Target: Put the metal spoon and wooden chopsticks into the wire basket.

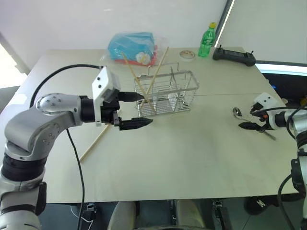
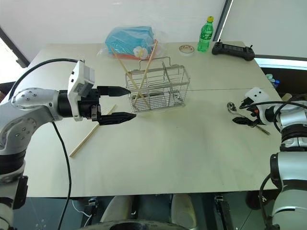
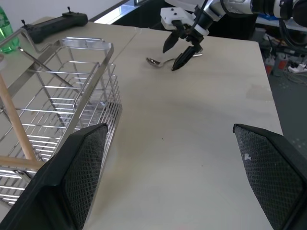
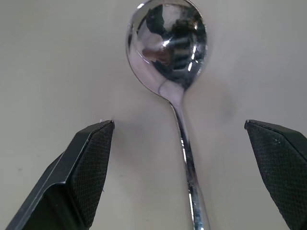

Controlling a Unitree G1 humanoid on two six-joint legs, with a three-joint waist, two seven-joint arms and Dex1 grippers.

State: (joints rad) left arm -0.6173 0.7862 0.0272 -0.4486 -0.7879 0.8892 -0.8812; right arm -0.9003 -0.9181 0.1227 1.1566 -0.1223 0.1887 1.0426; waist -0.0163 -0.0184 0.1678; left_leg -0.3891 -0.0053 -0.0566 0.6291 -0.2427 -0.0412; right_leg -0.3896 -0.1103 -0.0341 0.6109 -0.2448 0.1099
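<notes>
The wire basket (image 1: 190, 82) stands mid-table with two wooden chopsticks (image 1: 160, 64) leaning crossed inside it. A third chopstick (image 1: 94, 145) lies flat on the table to the basket's left. My left gripper (image 1: 147, 109) hovers open just left of the basket's near corner, nothing between its fingers (image 3: 81, 167). At the right of the table lies the metal spoon (image 1: 237, 112), bowl up (image 4: 168, 43), handle running toward my right gripper (image 1: 249, 120). That gripper is open and hangs low over the spoon, a finger (image 4: 86, 167) on each side of the handle.
Behind the basket sits a blue plastic-wrapped package (image 1: 132, 45). A green bottle (image 1: 206, 40), a roll of tape (image 1: 187, 54) and a black controller (image 1: 234, 55) stand along the far edge. Bare tabletop (image 1: 192, 153) stretches in front.
</notes>
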